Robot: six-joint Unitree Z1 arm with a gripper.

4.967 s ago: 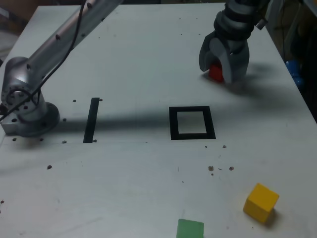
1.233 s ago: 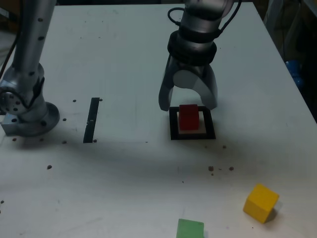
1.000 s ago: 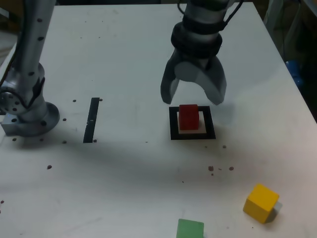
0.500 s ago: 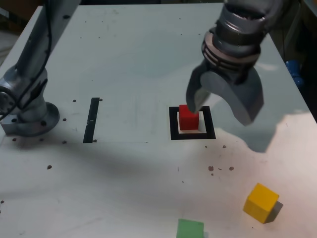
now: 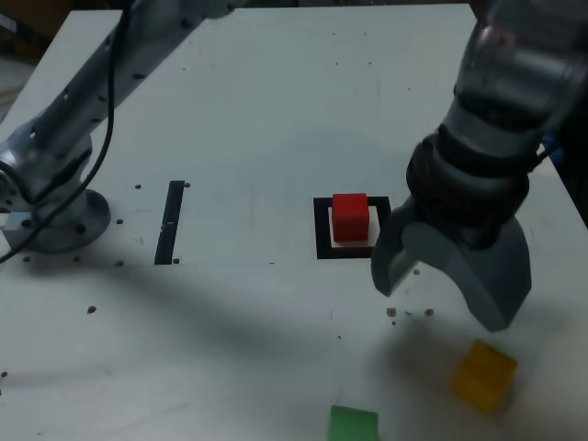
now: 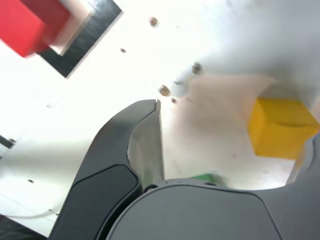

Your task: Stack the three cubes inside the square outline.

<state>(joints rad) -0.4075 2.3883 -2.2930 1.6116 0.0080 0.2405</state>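
Note:
The red cube (image 5: 350, 216) sits inside the black square outline (image 5: 321, 230), with nothing touching it. My gripper (image 5: 441, 299) hangs open and empty above the table, just to the exterior view's right of the outline and nearer the front. The yellow cube (image 5: 484, 374) lies in the gripper's shadow at the front right. At the front edge the green cube (image 5: 353, 424) is partly cut off. In the wrist view the yellow cube (image 6: 280, 127) lies between the spread fingers (image 6: 137, 145); the red cube (image 6: 27, 22) and the outline (image 6: 87, 37) are in a corner, and a green cube sliver (image 6: 207, 177) peeks past the gripper body.
A thin black tape strip (image 5: 170, 220) lies on the white table to the exterior view's left of the outline. The arm's base (image 5: 50, 207) stands at the far left. Small dark specks (image 5: 409, 312) dot the table near the gripper. The table's right edge (image 5: 570, 197) is close.
The open gripper has swung away from above the red cube toward the front right, close to the yellow cube. The red cube has stayed in the outline.

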